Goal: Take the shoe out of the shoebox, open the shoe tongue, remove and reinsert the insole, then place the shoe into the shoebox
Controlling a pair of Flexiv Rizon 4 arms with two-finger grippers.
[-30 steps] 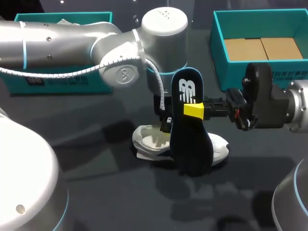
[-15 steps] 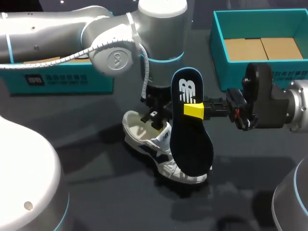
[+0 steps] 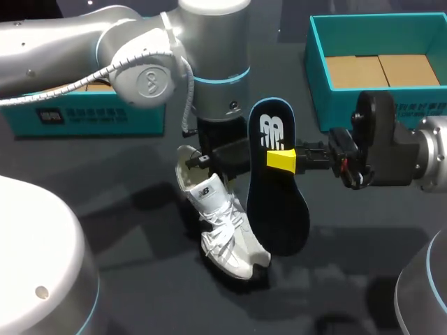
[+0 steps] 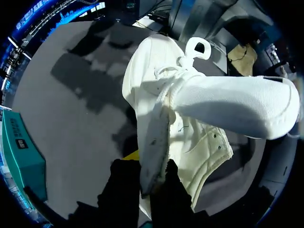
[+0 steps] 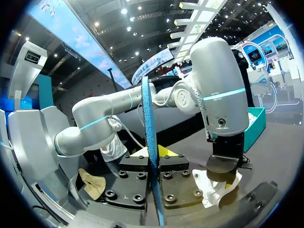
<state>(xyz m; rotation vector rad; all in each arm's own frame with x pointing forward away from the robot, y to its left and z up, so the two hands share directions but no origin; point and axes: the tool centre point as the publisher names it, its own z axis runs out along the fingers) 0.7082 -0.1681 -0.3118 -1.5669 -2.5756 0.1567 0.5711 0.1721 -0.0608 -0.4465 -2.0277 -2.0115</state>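
- The left gripper (image 3: pixel 213 158) is clamped on the heel rim of the white sneaker (image 3: pixel 223 230). In the left wrist view the rim wall runs between the two dark fingers (image 4: pixel 124 190), one inside the shoe opening and one outside.
- The sneaker (image 4: pixel 190 104) hangs tilted from those fingers, heel up at the fingertips. Its laces and toe slope away and down toward the dark table (image 3: pixel 126 230). Whether the toe touches the table cannot be told.
- The right gripper (image 3: pixel 290 160) is closed on the dark insole (image 3: pixel 278 195), its yellow tips pinching it from both faces about midway along its length.
- The insole stands upright and shows edge-on between the fingers in the right wrist view (image 5: pixel 151 123). The sneaker (image 5: pixel 218 183) is just beside it, ahead of the gripper (image 5: pixel 154 159).
- The teal shoebox (image 3: pixel 335 105) sits open behind the right gripper, well apart from the sneaker.
- A second teal box (image 3: pixel 91 117) lies behind the left arm.
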